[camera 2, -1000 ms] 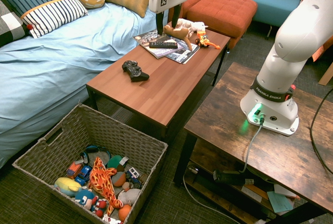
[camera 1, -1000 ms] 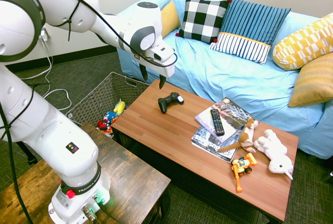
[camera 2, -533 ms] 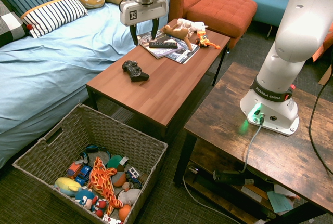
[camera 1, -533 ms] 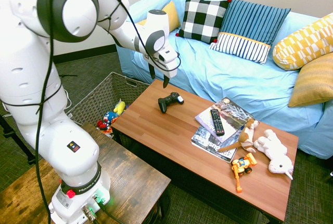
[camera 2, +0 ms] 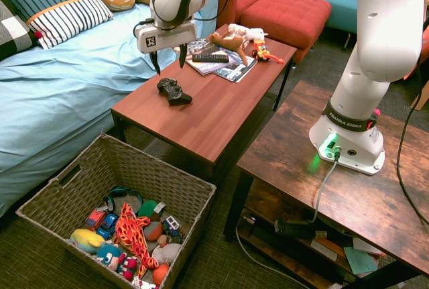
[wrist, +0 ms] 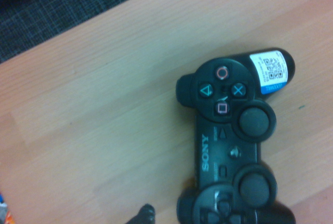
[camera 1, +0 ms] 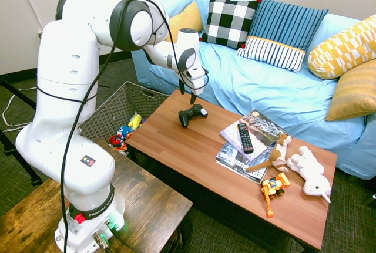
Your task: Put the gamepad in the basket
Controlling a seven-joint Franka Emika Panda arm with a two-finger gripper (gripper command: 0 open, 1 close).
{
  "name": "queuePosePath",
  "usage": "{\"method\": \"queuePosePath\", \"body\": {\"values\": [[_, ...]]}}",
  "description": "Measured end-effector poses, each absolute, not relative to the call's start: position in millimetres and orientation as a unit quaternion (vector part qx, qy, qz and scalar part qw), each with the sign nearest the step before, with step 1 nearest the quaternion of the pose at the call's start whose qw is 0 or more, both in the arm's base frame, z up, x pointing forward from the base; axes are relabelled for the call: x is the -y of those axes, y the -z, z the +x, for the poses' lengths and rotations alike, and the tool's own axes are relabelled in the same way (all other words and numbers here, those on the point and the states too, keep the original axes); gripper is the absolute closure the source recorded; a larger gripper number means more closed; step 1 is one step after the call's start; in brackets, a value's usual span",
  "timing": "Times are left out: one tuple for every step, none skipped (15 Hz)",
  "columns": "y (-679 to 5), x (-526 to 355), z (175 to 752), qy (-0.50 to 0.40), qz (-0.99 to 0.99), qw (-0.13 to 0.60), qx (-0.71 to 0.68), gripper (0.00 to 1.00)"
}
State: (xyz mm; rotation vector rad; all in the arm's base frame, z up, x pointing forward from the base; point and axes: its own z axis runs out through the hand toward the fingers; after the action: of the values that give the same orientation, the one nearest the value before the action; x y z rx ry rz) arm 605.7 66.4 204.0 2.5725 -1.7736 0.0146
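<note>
Taking left, right, near and far from the first exterior view, the black Sony gamepad [camera 1: 192,114] is lying face-up towards the left end of the coffee table [camera 1: 170,141], with the grey woven basket [camera 2: 144,175] standing beyond that end. The claw [camera 2: 170,70] is hanging above the table, its two fingers pointing down and standing wide apart, holding nothing. It is probably keeping that spread so that the fingers can pass either side of the controller's body, and the next move is likely calling for a small shift over it, then lowering. The tabletop is supporting the gamepad flat, leaving its thumbsticks facing up. Its long axis is running slantwise from near-left to far-right, the button end with the white label lying farther right. Its two grips are pointing towards the near right, its shoulder buttons towards the far left. A grasp on one rounded grip could be slipping, so closing across the middle is looking safer
</note>
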Motion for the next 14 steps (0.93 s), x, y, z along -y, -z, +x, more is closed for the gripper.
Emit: {"method": "queuePosePath", "body": {"values": [[-193.9, -63.7, 611.1, -0.003, 0.821, 0.012, 0.571, 0.0], [-183.5, -61.8, 615.5, -0.001, 0.818, 0.015, 0.575, 0.0], [-170.8, -60.8, 619.2, 0.003, 0.815, 0.019, 0.579, 0.0], [-159.3, -61.1, 621.6, 0.007, 0.813, 0.022, 0.582, 0.0], [-149.1, -61.9, 623.3, 0.012, 0.811, 0.023, 0.584, 0.0], [-140.2, -62.9, 625.3, 0.014, 0.81, 0.026, 0.586, 0.0], [-134.0, -63.4, 627.6, 0.014, 0.808, 0.028, 0.588, 0.0], [-128.1, -63.1, 629.1, 0.014, 0.807, 0.031, 0.59, 0.0], [-123.3, -61.4, 630.5, 0.014, 0.805, 0.034, 0.592, 0.0], [-118.8, -59.3, 631.0, 0.016, 0.804, 0.036, 0.594, 0.0], [-113.5, -57.1, 631.0, 0.017, 0.802, 0.038, 0.596, 0.0], [-108.1, -54.9, 630.7, 0.019, 0.801, 0.041, 0.597, 0.0], [-104.7, -53.7, 631.5, 0.02, 0.8, 0.042, 0.599, 0.0], [-102.3, -53.5, 632.2, 0.02, 0.799, 0.042, 0.599, 1.0]]}}
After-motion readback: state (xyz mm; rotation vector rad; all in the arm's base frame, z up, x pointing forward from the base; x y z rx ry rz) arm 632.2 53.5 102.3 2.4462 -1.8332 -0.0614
